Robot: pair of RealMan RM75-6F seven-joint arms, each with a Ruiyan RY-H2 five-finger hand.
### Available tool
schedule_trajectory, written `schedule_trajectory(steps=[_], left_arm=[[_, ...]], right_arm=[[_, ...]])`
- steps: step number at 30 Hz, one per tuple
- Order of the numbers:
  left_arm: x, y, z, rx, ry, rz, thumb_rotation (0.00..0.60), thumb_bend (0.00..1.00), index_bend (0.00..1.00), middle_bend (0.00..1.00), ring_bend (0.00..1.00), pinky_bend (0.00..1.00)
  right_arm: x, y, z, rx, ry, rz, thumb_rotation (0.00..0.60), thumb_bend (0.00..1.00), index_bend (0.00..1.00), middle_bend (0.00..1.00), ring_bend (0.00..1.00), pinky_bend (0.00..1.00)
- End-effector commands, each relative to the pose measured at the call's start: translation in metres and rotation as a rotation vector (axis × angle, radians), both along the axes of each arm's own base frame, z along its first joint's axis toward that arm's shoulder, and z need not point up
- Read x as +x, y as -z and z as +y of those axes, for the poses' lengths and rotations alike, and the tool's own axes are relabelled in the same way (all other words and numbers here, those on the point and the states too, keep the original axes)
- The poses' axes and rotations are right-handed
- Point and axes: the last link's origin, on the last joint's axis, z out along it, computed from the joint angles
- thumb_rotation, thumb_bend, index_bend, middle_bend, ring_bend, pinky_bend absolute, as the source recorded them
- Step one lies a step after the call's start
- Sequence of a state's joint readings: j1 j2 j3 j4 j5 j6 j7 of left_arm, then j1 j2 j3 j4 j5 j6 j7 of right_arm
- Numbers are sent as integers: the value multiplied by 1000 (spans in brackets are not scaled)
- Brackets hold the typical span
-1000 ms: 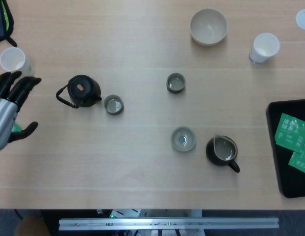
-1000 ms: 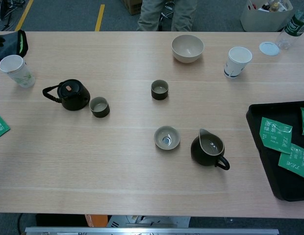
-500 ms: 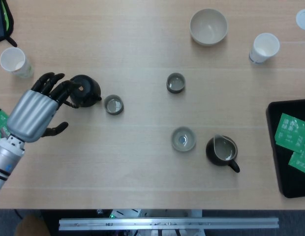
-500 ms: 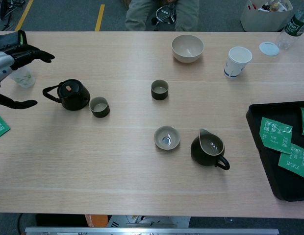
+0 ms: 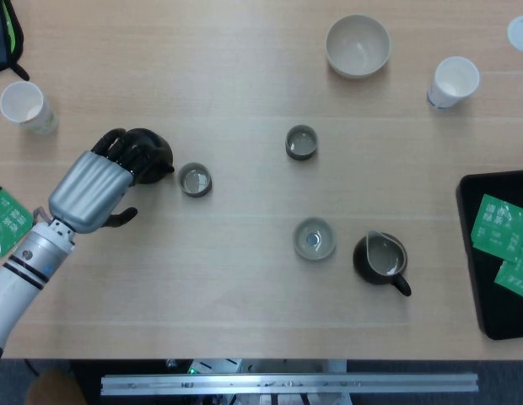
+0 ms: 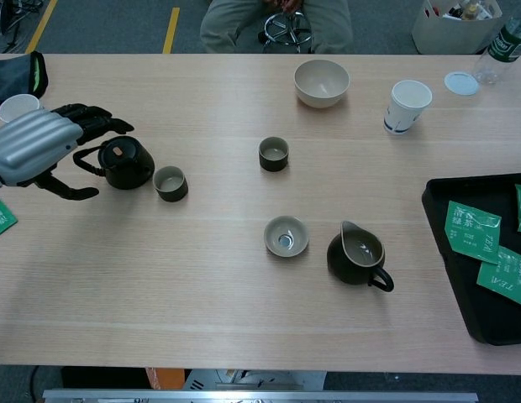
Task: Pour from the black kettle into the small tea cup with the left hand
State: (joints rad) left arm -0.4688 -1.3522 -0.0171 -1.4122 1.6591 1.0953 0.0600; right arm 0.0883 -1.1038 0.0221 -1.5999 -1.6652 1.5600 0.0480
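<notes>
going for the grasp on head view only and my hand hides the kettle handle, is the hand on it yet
Observer: No. From the chest view the handle shows bare, on the side of the kettle facing the left hand.
Operator: where are fingers and thumb then
Observer: The fingers reach above the handle and the thumb lies below it, spread apart, not closed.
Operator: fingers on the lid?
Observer: The lid shows whole in the chest view, with the fingertips short of it.
</notes>
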Motion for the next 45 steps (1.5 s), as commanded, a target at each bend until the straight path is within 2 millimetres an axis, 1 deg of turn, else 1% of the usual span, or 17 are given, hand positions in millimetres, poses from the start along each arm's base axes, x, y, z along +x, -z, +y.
schedule_trajectory(steps=[1,6,14,20,24,37,39,41,44,45], left_arm=[[-3,11,7,-9,2,3,600,197,121,200,102,113],[-8,19,16,-3,7,5,600,197,121,200,102,113],[-21,31,30,-3,-13,15,600,196,122,202,103,113],[-27,31,42,21,-23,22,600,197,130,209,108,113],[-26,28,47,30,-25,6,600,209,134,216,111,113],[-10,15,68,78,-8,-14,600,218,138,224,111,113],[-8,15,70,77,-10,-14,600,218,163,228,111,113],[-7,15,71,75,-12,-11,600,217,233,247,118,113],[-6,16,74,72,-10,2,600,218,306,286,148,113],[-6,16,74,72,-9,8,600,218,316,295,155,113]], right_arm=[[0,0,0,1,1,-1,600,141,334,325,221,238],[-1,-1,0,-3,6,0,600,141,334,325,221,238],[-4,-3,2,-13,21,0,600,141,334,325,221,238],[-5,-4,2,-15,21,1,600,141,334,325,221,238],[-6,-5,2,-19,28,-1,600,141,334,325,221,238],[-10,-7,5,-29,40,-6,600,141,334,325,221,238],[-11,-7,5,-29,41,-7,600,141,335,325,221,238],[-11,-7,5,-29,42,-8,600,141,334,325,221,238],[-12,-8,6,-30,44,-8,600,141,334,325,221,238],[-12,-8,6,-31,44,-7,600,141,334,325,221,238]])
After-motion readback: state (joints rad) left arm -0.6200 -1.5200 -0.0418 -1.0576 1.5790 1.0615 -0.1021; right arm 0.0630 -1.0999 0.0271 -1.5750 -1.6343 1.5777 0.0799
